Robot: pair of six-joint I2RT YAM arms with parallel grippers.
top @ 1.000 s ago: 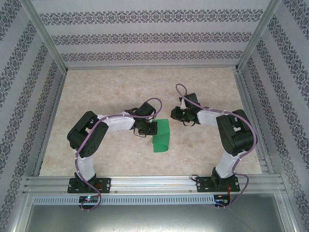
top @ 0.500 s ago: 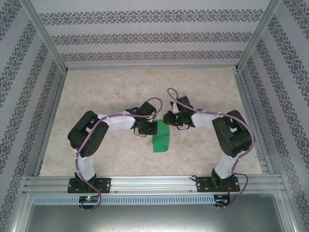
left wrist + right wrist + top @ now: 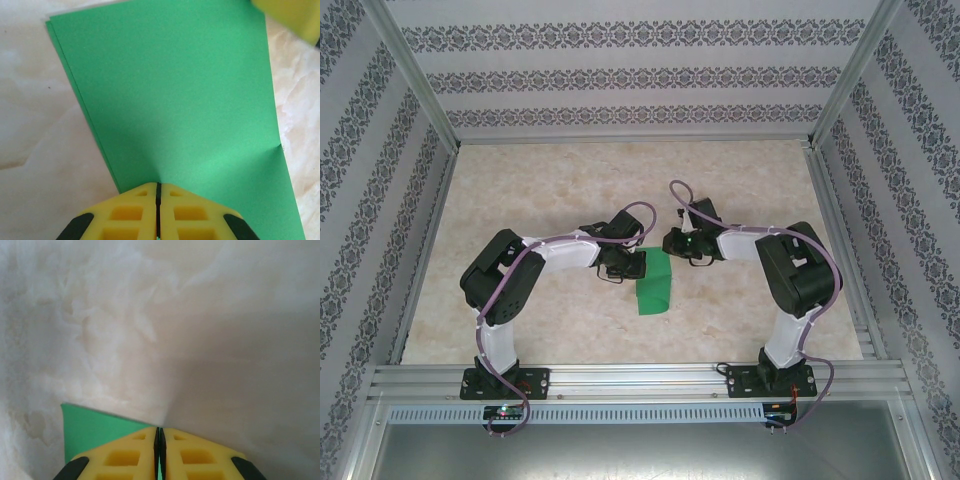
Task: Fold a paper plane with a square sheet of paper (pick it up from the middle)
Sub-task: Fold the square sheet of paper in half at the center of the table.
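Top external view first: the green sheet (image 3: 655, 285) lies on the table (image 3: 550, 190) between the two arms. It is already doubled over into a narrow rectangle, and its long axis runs from the far side toward the arm bases, leaning a little. The left gripper (image 3: 623, 266) sits just beside the sheet's left long edge, toward the far end. The right gripper (image 3: 680, 246) comes in from the opposite side at the far right corner.

From the left wrist, the yellow fingers (image 3: 135, 215) are pressed flat together with no gap. The sheet spreads out ahead of them and seems to pass under the tips rather than between them. Two layers show along one edge, slightly out of line. A yellow finger of the other arm (image 3: 295, 15) pokes in over a distant corner.

From the right wrist, that gripper's fingers (image 3: 195, 455) are likewise closed tight, with nothing visibly pinched. Just a corner of green shows low and to their left, and bare marble lies beyond.

To my eye, the coming move depends on the sheet lying crosswise between the two closed tips. The left arm is the nearer one for holding the body down. The right arm is better placed to work the far corner.
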